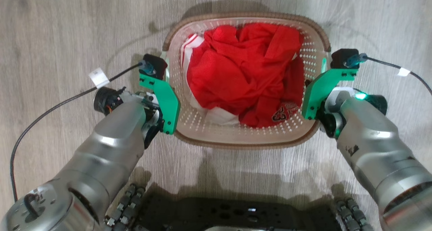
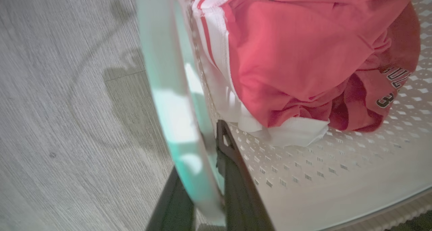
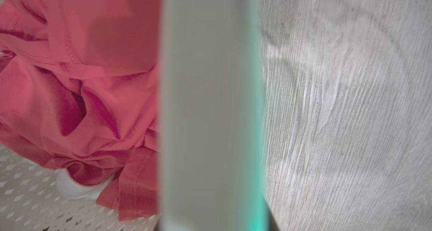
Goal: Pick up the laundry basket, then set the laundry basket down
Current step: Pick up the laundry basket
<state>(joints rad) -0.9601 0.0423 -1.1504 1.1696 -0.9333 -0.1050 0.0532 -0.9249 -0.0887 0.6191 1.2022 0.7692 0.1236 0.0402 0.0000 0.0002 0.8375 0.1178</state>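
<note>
1. The left arm (image 1: 111,139) and the right arm (image 1: 374,136) reach forward and inward from the lower corners of the head view, each wrist carrying a green bracket (image 1: 162,99)
2. The left gripper (image 2: 202,156) is clamped on the basket's left handle (image 2: 168,89), with one dark finger outside the pale band and the other against the inner wall
3. The right gripper (image 3: 212,222) grips the right handle (image 3: 209,89), which fills the gap between its fingers; only dark slivers of them show at the band's edges
4. The laundry basket (image 1: 236,144) sits between the two wrists, over the floor (image 1: 50,28) just ahead of the robot's dark base (image 1: 236,214)
5. It is a rounded rectangle of cream plastic, its walls and bottom dotted with small holes, with a brown woven-look rim
6. A crumpled red garment (image 1: 243,72) with white striped trim and dark lettering lies inside
7. The floor is pale grey wood-grain plank
</note>
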